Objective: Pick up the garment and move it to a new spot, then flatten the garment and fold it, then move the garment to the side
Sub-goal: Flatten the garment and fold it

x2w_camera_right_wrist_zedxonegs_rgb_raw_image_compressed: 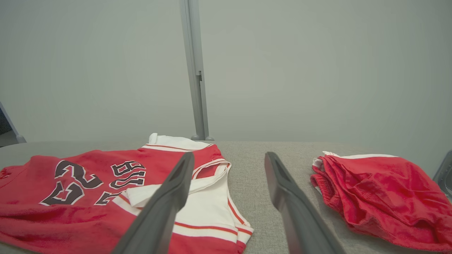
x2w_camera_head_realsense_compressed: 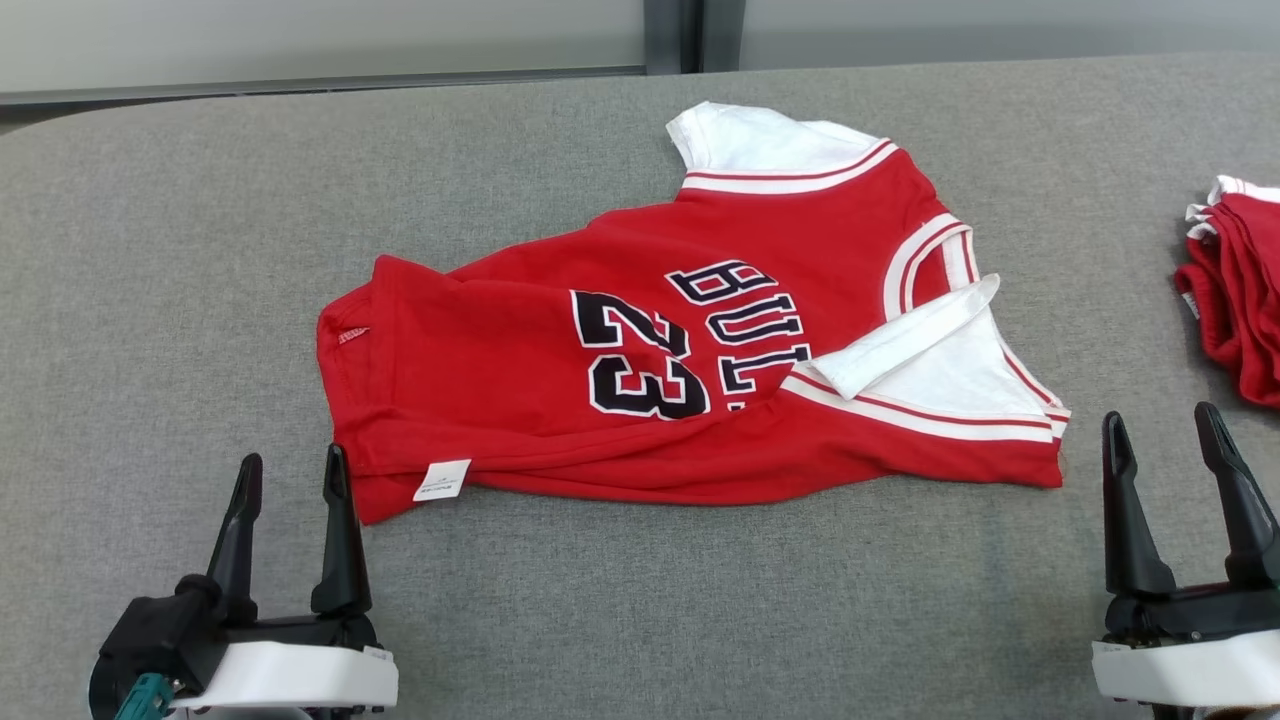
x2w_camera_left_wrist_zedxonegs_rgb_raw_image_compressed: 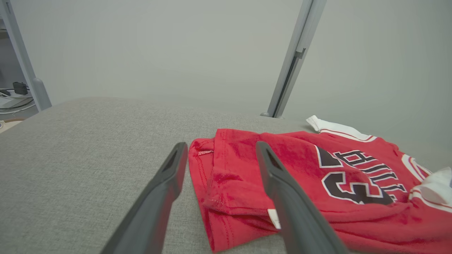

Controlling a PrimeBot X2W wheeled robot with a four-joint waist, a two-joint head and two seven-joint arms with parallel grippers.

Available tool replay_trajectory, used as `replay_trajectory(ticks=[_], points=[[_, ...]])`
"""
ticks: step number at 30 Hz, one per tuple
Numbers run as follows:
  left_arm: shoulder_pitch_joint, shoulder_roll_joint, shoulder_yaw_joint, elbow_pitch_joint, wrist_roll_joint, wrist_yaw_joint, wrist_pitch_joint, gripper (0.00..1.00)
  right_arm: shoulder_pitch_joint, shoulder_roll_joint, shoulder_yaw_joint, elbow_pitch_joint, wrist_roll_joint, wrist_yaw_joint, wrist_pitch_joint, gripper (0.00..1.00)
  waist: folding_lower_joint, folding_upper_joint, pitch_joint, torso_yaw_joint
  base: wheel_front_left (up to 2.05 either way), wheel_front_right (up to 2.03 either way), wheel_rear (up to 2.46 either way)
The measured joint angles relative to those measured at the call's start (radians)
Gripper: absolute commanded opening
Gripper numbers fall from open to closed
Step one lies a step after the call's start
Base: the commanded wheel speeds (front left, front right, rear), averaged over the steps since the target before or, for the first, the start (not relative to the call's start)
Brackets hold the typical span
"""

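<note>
The garment (x2w_camera_head_realsense_compressed: 640, 370) is a red jersey with white sleeves and black "23" lettering, lying crumpled sideways across the middle of the grey padded table (x2w_camera_head_realsense_compressed: 160, 280). It also appears in the left wrist view as the garment (x2w_camera_left_wrist_zedxonegs_rgb_raw_image_compressed: 300, 187) and in the right wrist view as the garment (x2w_camera_right_wrist_zedxonegs_rgb_raw_image_compressed: 88, 190). My left gripper (x2w_camera_head_realsense_compressed: 292, 470) stands open just short of the jersey's hem corner, holding nothing; its fingers (x2w_camera_left_wrist_zedxonegs_rgb_raw_image_compressed: 166, 183) frame that hem. My right gripper (x2w_camera_head_realsense_compressed: 1160, 425) is open beside the jersey's sleeve end, its fingers (x2w_camera_right_wrist_zedxonegs_rgb_raw_image_compressed: 286, 190) over bare table.
A second red piece of clothing with white trim (x2w_camera_head_realsense_compressed: 1235, 290) lies bunched at the table's right edge, seen as a red heap (x2w_camera_right_wrist_zedxonegs_rgb_raw_image_compressed: 378, 194) in the right wrist view. A grey wall with a vertical post (x2w_camera_right_wrist_zedxonegs_rgb_raw_image_compressed: 194, 70) stands behind the table. Cables lie beyond the left edge (x2w_camera_left_wrist_zedxonegs_rgb_raw_image_compressed: 14, 95).
</note>
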Motion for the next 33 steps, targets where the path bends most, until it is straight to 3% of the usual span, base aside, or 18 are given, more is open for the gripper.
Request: replay_trajectory(ticks=[19, 33], points=[[0.033, -0.04, 0.031, 0.115, 0.039, -0.075, 0.0, 1.0, 0.033, 0.017, -0.014, -0.005, 0.011, 0.0, 0.01, 1.0, 0.0, 0.0, -0.027, -0.008, 0.0, 0.0, 0.0], [-0.088, -0.049, -0.007, 0.311, -0.065, -0.126, 0.0, 1.0, -0.086, 0.026, 0.043, 0.278, 0.079, 0.0, 0.023, 1.0, 0.0, 0.0, 0.051, 0.0, 0.0, 0.0, 0.0]])
